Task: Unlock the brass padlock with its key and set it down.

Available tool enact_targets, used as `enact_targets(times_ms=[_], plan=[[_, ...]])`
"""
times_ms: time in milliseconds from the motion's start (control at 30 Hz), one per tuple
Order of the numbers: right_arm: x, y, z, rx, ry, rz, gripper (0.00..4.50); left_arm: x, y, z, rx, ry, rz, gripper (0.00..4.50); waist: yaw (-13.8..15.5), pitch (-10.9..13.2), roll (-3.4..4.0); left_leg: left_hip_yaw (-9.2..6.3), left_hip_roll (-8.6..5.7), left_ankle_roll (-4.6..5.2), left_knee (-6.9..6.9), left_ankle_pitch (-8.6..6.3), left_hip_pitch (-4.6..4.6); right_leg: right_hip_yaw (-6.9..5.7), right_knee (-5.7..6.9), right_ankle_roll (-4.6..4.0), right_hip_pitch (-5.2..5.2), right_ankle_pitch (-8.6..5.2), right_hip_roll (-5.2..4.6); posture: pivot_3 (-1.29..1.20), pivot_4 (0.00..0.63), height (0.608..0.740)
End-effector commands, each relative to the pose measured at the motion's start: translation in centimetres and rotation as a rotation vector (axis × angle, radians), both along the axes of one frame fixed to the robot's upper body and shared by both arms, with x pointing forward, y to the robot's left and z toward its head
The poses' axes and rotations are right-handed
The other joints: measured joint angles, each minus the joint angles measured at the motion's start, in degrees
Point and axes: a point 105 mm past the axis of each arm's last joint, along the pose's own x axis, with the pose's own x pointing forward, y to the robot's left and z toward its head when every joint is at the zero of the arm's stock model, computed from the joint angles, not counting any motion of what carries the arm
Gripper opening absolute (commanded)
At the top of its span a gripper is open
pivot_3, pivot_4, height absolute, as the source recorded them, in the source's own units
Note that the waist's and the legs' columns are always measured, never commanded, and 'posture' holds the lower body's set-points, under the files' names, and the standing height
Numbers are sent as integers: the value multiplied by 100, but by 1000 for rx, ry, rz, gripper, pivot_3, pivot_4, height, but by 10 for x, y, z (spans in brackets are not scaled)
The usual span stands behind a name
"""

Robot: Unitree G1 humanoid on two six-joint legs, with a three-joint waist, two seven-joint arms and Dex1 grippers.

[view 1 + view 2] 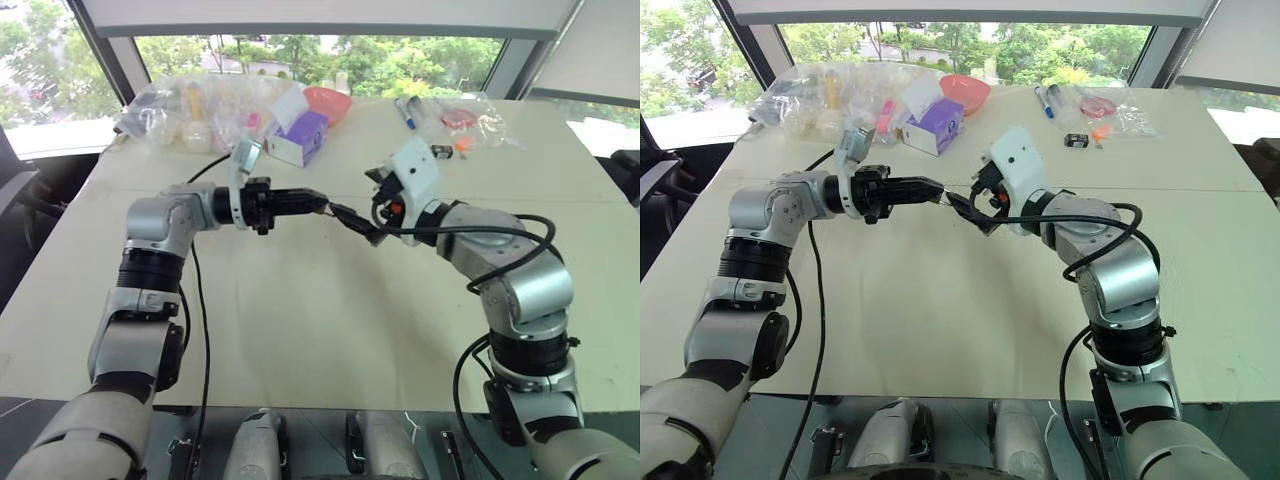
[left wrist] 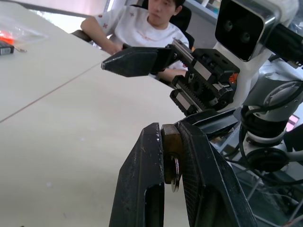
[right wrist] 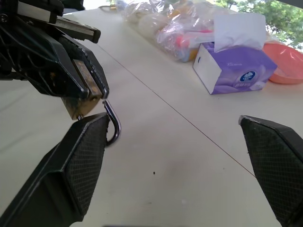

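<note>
The brass padlock is dull yellow metal with a shiny silver shackle. The right gripper's fingers are bumpy matt black. The table is smooth and matt.

Both arms are raised over the table, meeting near its middle. The left gripper points level toward the right, its two black fingers clamped tight on the small yellow-brass rectangular padlock. The right gripper faces it, jaws spread wide, one finger just beside the padlock.
</note>
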Motion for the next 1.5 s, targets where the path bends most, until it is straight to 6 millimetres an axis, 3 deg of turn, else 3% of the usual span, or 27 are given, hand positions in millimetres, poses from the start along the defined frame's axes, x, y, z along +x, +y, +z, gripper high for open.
enact_targets(times_ms=[33,267,600,800,900,967,1133,1200,1367,1500], plan=[[-7,-6,22,48,-90,-1,4454,-3,1,24,-73,-68,-23,74,-4,0,0,0,0,0,0,0,0,0,0,0,0,0,0,0,150,734],[2,-10,28,75,-123,-55,4454,-4,-2,26,-82,-70,-37,74,-10,0,0,-1,0,0,-1,0,0,0,0,0,0,0,0,0,150,734],[-10,13,1,6,-38,66,4454,-5,-3,29,-84,-85,-41,74,-5,0,0,-1,0,0,-1,0,0,0,0,0,0,0,0,0,150,734],[-7,4,-2,-16,-36,25,4454,-2,-5,26,-76,-86,-30,74,-10,1,1,-3,0,1,-1,0,-1,1,0,0,-1,0,0,0,150,734],[-4,-24,-1,-104,-56,-79,4454,2,-9,16,-45,-70,1,74,19,0,1,-2,0,1,-1,-1,-1,0,-1,0,0,0,0,0,150,734],[-12,-44,-5,-222,-44,-123,4454,9,-18,-2,7,-57,56,74,51,0,1,-2,-3,4,1,-2,-4,0,-5,0,2,0,-4,0,150,734],[-72,-44,-39,-379,217,67,4454,18,-49,-45,92,95,122,74,124,0,0,-9,-5,33,0,-19,-4,3,-12,0,2,0,-4,0,150,734],[-85,-44,-49,-390,285,96,4454,16,-65,-63,135,159,105,74,116,1,-2,-14,-4,46,0,-26,-4,2,-11,0,1,0,-2,0,150,734],[-82,-53,-53,-400,312,15,4454,18,-88,-82,153,349,119,74,99,1,-2,-19,-4,49,4,-28,1,4,-6,-1,3,1,-2,0,150,734],[-80,-53,-52,-397,306,-3,4454,22,-95,-89,163,411,136,74,89,1,-3,-20,-4,52,-1,-29,-1,4,-9,-2,-1,0,-1,0,150,734]])
